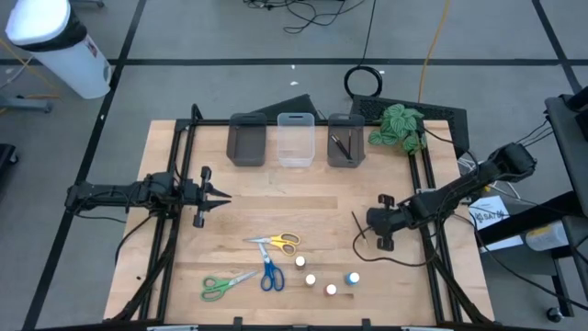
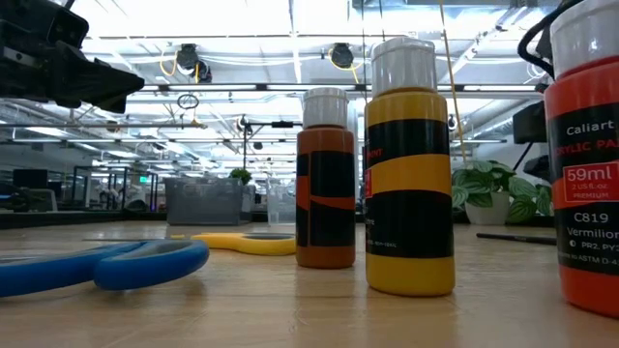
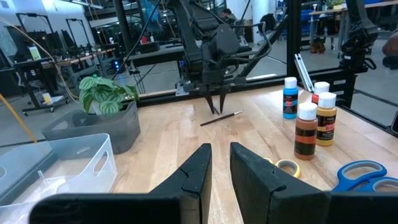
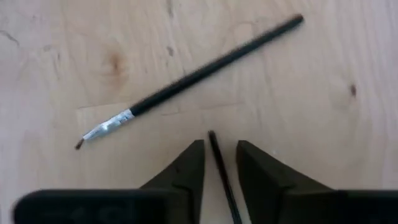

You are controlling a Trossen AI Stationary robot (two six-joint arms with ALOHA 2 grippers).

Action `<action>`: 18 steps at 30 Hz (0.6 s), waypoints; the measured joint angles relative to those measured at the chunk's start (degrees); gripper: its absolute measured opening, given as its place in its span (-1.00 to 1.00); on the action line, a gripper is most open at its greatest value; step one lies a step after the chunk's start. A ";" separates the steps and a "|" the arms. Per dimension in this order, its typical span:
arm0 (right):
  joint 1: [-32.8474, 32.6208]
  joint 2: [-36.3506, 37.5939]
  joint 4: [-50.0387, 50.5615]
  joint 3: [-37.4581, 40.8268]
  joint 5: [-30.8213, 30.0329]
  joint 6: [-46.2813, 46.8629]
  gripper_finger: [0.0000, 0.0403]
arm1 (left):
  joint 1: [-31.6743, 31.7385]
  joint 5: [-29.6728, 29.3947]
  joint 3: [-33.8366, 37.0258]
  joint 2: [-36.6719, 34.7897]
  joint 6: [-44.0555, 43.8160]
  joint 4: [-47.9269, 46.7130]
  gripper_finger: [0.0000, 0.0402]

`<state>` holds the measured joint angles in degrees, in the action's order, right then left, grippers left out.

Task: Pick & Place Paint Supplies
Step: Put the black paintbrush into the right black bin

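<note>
The right gripper (image 1: pixel 365 230) sits low over the table at the centre-right of the high view, its fingers (image 4: pixel 186 171) parted with a narrow gap. In the right wrist view a thin dark brush (image 4: pixel 222 177) stands in that gap, running up between the two fingers; whether they touch it cannot be told. Just beyond the fingertips a second brush (image 4: pixel 193 78) lies flat on the wooden table (image 1: pixel 303 198), slanting across the upper half of that frame, its metal ferrule and bristle end toward the left and clear of the jaws.

The left gripper (image 1: pixel 223 197) hovers at the centre-left of the high view, its jaws slightly apart and holding nothing.

Below centre in the high view lie the yellow scissors (image 1: pixel 276 243), the blue scissors (image 1: pixel 269 273) and the green scissors (image 1: pixel 223 285), with three white-capped paint bottles (image 1: pixel 310 279) and a blue one (image 1: pixel 352 278) to their right. Another brush (image 1: pixel 340 145) rests in the right-hand grey bin (image 1: pixel 345 154) near the top.
</note>
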<state>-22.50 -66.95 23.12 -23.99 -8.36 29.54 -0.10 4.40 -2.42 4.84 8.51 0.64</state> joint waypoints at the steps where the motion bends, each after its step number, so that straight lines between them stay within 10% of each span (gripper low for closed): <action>1: 0.00 -0.03 -0.71 0.00 -0.04 -0.88 -0.68 | 0.00 0.00 0.00 0.00 0.00 0.00 -0.64; 18: 6.63 -9.84 -18.23 0.11 -2.61 -13.84 -0.99 | 0.02 0.00 0.00 -0.02 0.00 0.00 -0.64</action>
<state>-15.87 -76.79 4.89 -23.88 -10.97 15.70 -0.08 4.40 -2.42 4.82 8.51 0.64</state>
